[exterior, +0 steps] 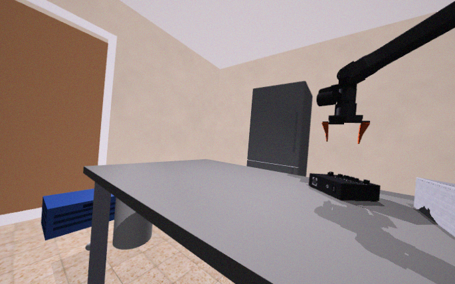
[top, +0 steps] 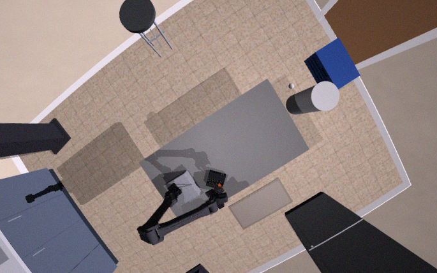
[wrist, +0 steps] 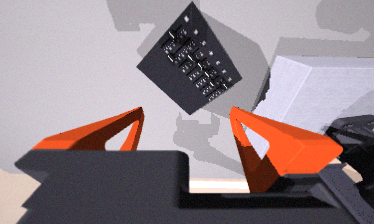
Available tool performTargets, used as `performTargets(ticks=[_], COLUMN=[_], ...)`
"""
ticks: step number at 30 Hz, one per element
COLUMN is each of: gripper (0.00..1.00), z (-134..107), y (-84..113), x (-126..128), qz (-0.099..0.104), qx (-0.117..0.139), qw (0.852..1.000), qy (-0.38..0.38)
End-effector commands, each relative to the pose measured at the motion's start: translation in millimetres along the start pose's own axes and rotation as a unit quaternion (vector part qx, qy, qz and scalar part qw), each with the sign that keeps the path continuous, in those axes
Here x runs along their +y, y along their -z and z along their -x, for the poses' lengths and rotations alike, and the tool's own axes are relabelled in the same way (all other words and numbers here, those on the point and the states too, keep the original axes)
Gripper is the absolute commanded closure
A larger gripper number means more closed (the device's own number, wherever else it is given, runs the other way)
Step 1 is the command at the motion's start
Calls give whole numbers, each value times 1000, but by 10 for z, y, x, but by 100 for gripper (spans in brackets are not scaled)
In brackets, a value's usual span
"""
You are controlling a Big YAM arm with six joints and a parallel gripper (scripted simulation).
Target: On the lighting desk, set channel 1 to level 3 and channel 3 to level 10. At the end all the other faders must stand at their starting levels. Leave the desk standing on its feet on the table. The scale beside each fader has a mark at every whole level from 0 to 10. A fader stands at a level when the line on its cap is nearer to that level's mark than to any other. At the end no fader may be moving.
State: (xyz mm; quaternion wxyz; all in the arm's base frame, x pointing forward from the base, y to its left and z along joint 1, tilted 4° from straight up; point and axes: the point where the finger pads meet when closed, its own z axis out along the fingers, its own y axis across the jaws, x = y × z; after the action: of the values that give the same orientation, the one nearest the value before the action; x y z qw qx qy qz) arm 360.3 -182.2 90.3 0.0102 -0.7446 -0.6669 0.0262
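The black lighting desk (top: 216, 177) (exterior: 358, 191) (wrist: 188, 92) stands flat on the grey table (top: 244, 118) (exterior: 186, 190) (wrist: 63, 65). Its faders show as a row of small caps in the wrist view, with several light squares along one edge. Channel numbers and scale marks are too small to read, so fader levels cannot be told. My gripper (exterior: 343, 142) (wrist: 187, 111) is wide open and empty. It points down and hangs well above the desk, touching nothing. In the wrist view the desk lies turned at an angle, beyond the fingertips.
A light grey box-like block (top: 187, 188) (exterior: 441, 208) (wrist: 328, 90) stands on the table beside the desk, near the arm. The arm (top: 187, 217) (exterior: 405, 42) reaches over from the right, at the table's far side. A black cabinet (exterior: 278, 127) stands beyond the table.
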Motion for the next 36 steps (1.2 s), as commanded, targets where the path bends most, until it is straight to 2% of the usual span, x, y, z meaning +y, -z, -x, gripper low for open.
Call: performTargets(ticks=[1, 4, 6, 11, 15, 21, 23, 24, 29, 36], gripper=[0, 0, 0, 0, 0, 0, 0, 0, 0, 0], z=[56, 76, 76, 136, 202, 314, 314, 332, 418, 507], y=[-52, -93, -93, -187, -273, -428, -428, -455, -585, -733], x=[-31, -47, -47, -93, -148, -256, -256, -276, -379, -510], qz=[2, 3, 3, 9, 19, 33, 33, 37, 49, 62], qx=[1, 4, 4, 11, 16, 14, 14, 14, 7, -5], qw=[1000, 998, 998, 986, 959, 912, 912, 888, 830, 733], qy=[20, 59, 59, 166, 284, 409, 409, 458, 556, 677])
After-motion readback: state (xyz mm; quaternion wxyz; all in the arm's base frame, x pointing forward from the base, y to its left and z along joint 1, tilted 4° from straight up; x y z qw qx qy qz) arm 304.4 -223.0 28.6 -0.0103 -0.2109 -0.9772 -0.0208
